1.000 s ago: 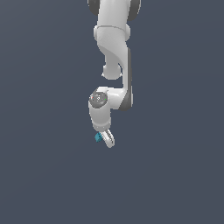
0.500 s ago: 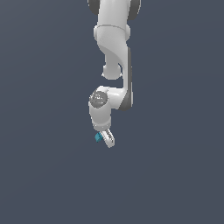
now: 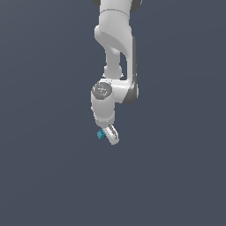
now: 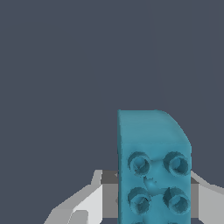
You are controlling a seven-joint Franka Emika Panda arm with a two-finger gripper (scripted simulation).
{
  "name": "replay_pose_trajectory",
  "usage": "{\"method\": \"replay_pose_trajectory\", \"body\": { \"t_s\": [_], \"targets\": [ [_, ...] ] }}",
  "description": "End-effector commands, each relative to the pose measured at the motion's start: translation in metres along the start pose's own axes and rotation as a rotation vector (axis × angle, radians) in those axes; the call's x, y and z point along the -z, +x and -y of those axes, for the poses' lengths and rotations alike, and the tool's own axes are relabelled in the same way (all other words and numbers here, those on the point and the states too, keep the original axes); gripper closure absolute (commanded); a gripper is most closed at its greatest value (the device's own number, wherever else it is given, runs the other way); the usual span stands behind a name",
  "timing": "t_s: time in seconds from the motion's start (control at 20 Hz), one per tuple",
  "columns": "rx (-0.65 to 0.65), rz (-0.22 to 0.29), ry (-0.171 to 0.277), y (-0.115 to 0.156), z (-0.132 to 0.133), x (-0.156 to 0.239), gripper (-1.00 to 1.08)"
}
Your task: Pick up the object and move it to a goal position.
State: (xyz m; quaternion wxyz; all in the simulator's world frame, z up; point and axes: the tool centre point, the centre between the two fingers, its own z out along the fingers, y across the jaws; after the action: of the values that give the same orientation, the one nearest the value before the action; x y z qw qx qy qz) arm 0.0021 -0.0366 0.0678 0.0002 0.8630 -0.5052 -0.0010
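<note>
Gripper: the white gripper (image 3: 108,134) hangs at the low end of the arm (image 3: 115,48), tilted. Its jaws stand only as far apart as the brick is wide and are clamped on it.

Object: the small teal-blue brick (image 3: 102,134) sits at the gripper's tip, on the side toward the exterior view's left, touching the fingers (image 3: 113,136) and partly hidden behind them.

Object, close up: in the wrist view the brick (image 4: 153,166) fills the space between the two pale fingers (image 4: 83,205), its studded face turned to the camera. Four round studs show in two rows, and one upper corner is rounded off.

Contact: the brick's side meets the grey inner pad (image 4: 110,194) of the finger; the far finger is cut off by the picture's edge.

Writing: no brand, label or lettering can be read on brick, gripper or arm.

Exterior view only: the arm's full stack of joints above the gripper, and the plain dark grey backdrop around it.

Wrist view only: the studs and the rounded corner, too small to tell in the exterior view.
</note>
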Motion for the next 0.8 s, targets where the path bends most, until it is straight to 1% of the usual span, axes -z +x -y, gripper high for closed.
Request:
{"method": "replay_pose_trajectory", "body": {
  "t_s": [0.0, 0.25, 0.75],
  "targets": [
    [0.0, -0.001, 0.002, -0.005, 0.003, 0.021, 1.08],
    [-0.001, -0.001, 0.002, -0.018, 0.009, 0.073, 1.08],
    [-0.002, -0.003, 0.0, -0.047, 0.023, 0.194, 1.08]
  ]
}}
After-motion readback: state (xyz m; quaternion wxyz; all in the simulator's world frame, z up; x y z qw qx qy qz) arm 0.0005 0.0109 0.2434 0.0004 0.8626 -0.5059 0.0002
